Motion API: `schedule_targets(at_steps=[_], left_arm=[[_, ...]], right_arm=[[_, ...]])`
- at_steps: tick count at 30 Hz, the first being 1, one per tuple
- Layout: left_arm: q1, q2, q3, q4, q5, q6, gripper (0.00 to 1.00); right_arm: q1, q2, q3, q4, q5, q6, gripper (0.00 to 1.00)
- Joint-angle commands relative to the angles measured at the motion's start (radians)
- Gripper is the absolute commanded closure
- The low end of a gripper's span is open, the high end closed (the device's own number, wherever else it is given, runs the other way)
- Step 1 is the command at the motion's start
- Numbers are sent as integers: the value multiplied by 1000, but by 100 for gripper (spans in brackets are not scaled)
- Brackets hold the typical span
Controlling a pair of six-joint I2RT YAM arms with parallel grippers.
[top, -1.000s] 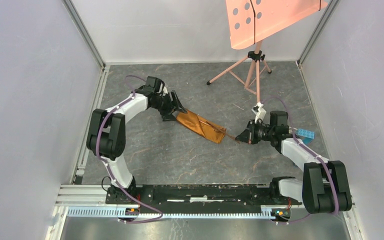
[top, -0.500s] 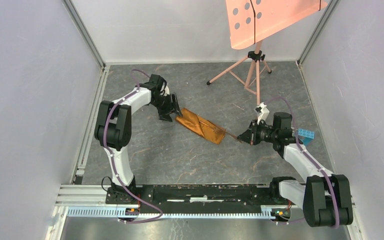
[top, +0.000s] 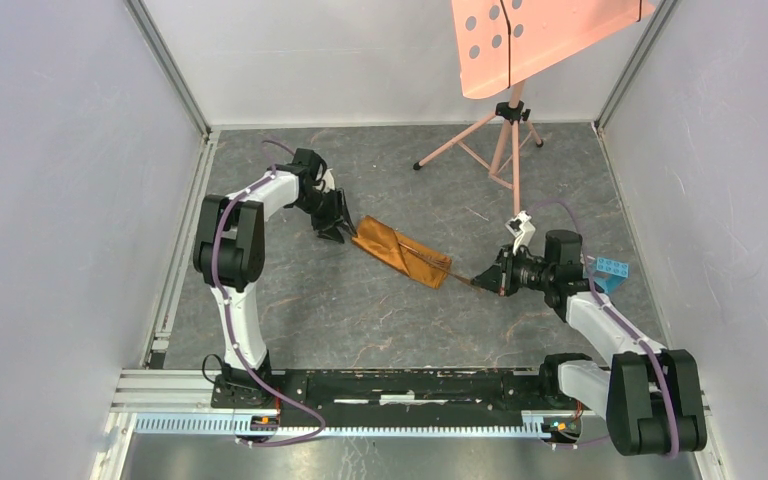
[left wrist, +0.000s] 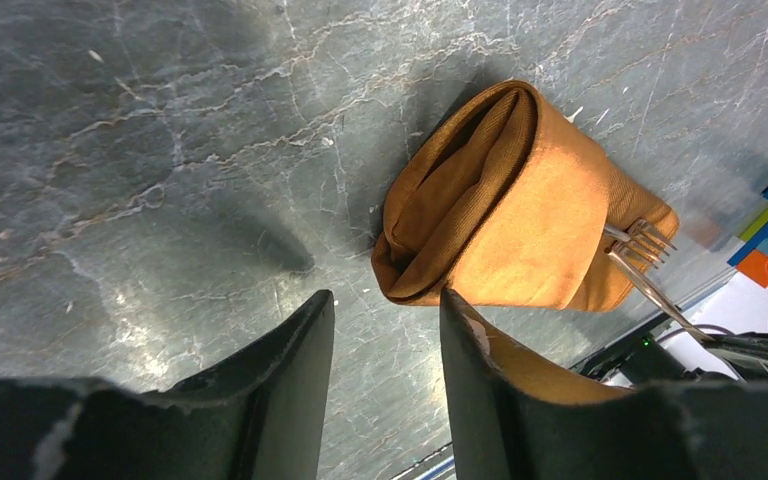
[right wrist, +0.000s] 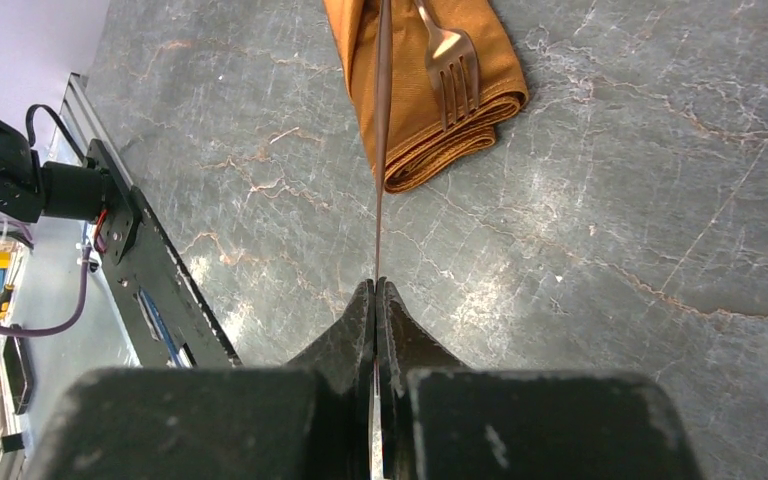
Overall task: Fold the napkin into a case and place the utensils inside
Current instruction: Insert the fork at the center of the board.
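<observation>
The right tool (right wrist: 375, 288) is pressed tight on a thin utensil (right wrist: 381, 150), held low and aimed at the case (top: 400, 255), probably to slide it in beside the fork (right wrist: 450, 60). The left tool (left wrist: 387, 300), spread and empty, hovers off the other end, perhaps to steady it. The case lies diagonally in the middle of the surface (top: 360, 320), a flat, faintly shiny orange-brown packet.

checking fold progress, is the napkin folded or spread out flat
Folded. The napkin lies as a narrow oblong packet, with doubled-over layers showing at both ends in the wrist views.
</observation>
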Motion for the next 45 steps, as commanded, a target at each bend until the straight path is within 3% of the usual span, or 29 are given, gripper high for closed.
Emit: schedule_targets(at_steps=[1,15,23,30,45], left_arm=[[-1,16,4,30,55,34,51],[-2,27,-46,63,64,20,62],[-3,32,-48,64,65,20,65],[-5,30,-55,68,72,20,67],[-14,6,-99,100,92,-3,71]], right_arm=[[15,23,-29,97,-49,8,100],[110,203,-34,375,-64,115,100],[193,336,21,552,-36,198,100],[233,437,92,600,-7,218,100],[307,587,64,905,123,385,100]])
